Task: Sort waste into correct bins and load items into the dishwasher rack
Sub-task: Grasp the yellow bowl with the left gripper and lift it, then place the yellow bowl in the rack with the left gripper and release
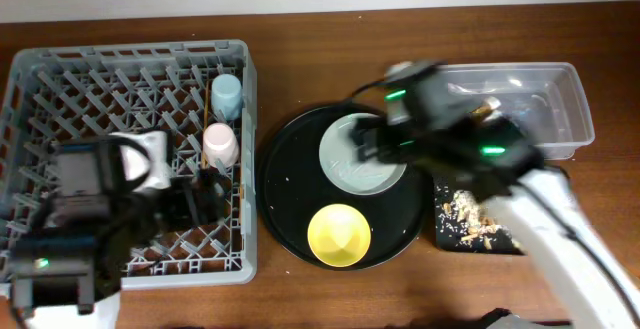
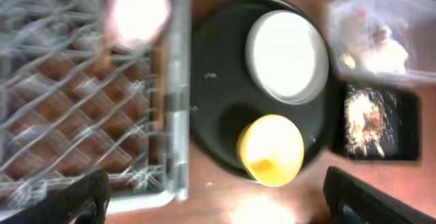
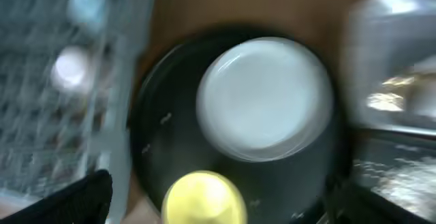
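1. Plate [image 1: 340,176] sits on round black tray [image 1: 288,191], yellow bowl [image 1: 338,234] just beside it.
2. Right gripper [image 1: 366,147] hovers over plate, fingers spread; seems empty, blurry view.
3. Left gripper [image 1: 205,195] over rack [image 1: 60,79], fingers spread, empty.
4. Pink cup [image 1: 220,145] & blue cup [image 1: 226,94] in rack.

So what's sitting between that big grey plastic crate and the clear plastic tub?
A large round black tray holding a pale round plate and a yellow bowl, clearest in the overhead view.
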You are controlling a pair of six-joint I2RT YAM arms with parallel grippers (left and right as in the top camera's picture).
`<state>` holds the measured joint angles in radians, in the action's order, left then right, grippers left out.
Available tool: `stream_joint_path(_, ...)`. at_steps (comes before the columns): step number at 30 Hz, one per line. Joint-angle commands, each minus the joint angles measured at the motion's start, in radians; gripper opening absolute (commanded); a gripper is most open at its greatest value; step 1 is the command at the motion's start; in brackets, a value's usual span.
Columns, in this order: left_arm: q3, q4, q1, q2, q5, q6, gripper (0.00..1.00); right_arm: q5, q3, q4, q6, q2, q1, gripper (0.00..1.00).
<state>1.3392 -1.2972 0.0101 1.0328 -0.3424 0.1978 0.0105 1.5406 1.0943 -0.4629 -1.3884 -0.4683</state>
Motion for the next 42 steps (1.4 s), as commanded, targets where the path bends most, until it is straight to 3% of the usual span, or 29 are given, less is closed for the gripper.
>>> stream_joint_path(1, -0.098, 0.124, -0.235, -0.001, -0.043, 0.045, 0.95, -0.016, 0.001, 0.079, 0.014, 0.030, 0.248, 0.99)
stream_joint_path(5, -0.246, 0.423, -0.653, 0.117, 0.097, 0.238, 0.89, -0.016, 0.001, 0.132, 0.014, -0.004, 0.486, 0.99)
stream_joint_path(7, -0.258, 0.517, -0.845, 0.250, 0.188, 0.262, 0.76, -0.016, 0.001, 0.132, 0.014, -0.021, 0.527, 0.99)
stream_joint_path(8, -0.258, 0.563, -0.919, 0.326, 0.210, 0.262, 0.64, -0.016, 0.001, 0.132, 0.014, -0.028, 0.532, 0.99)
stream_joint_path(11, -0.258, 0.608, -1.040, 0.516, 0.210, 0.261, 0.51, -0.016, 0.001, 0.132, 0.014, -0.041, 0.533, 0.99)
stream_joint_path(12, -0.258, 0.608, -1.050, 0.566, 0.209, 0.262, 0.41, -0.016, 0.001, 0.132, 0.014, -0.041, 0.533, 0.99)
stream_joint_path(15, -0.258, 0.608, -1.050, 0.660, 0.294, 0.262, 0.25, -0.016, 0.001, 0.132, 0.014, -0.041, 0.533, 0.99)
stream_joint_path(18, -0.258, 0.609, -1.050, 0.674, 0.368, 0.262, 0.25, -0.016, 0.001, 0.132, 0.014, -0.042, 0.533, 0.99)
stream_joint_path(23, -0.259, 0.608, -1.093, 0.675, 0.366, 0.262, 0.23, -0.016, 0.001, 0.132, 0.014, -0.041, 0.533, 0.99)
stream_joint_path(29, -0.259, 0.608, -1.126, 0.715, 0.499, 0.284, 0.22, -0.016, 0.001, 0.132, 0.014, -0.041, 0.533, 0.99)
stream_joint_path(32, -0.257, 0.605, -1.125, 0.715, 0.502, 0.283, 0.01, -0.016, 0.001, 0.132, 0.014, -0.041, 0.533, 0.99)
stream_joint_path(34, -0.232, 0.600, -1.126, 0.705, 0.508, 0.280, 0.01, -0.016, 0.001, 0.132, 0.014, -0.042, 0.533, 0.99)
stream_joint_path(37, -0.109, 0.479, -1.118, 0.647, 0.573, 0.264, 0.01, -0.016, 0.001, 0.132, 0.014, -0.041, 0.533, 0.99)
stream_joint_path(40, 0.154, 0.224, -1.040, 0.518, 0.597, 0.195, 0.01, -0.016, 0.001, 0.132, 0.014, -0.041, 0.533, 0.99)
stream_joint_path(42, 0.295, 0.124, -0.896, 0.392, 0.477, 0.115, 0.00, -0.016, 0.001, 0.132, 0.014, -0.041, 0.533, 0.99)
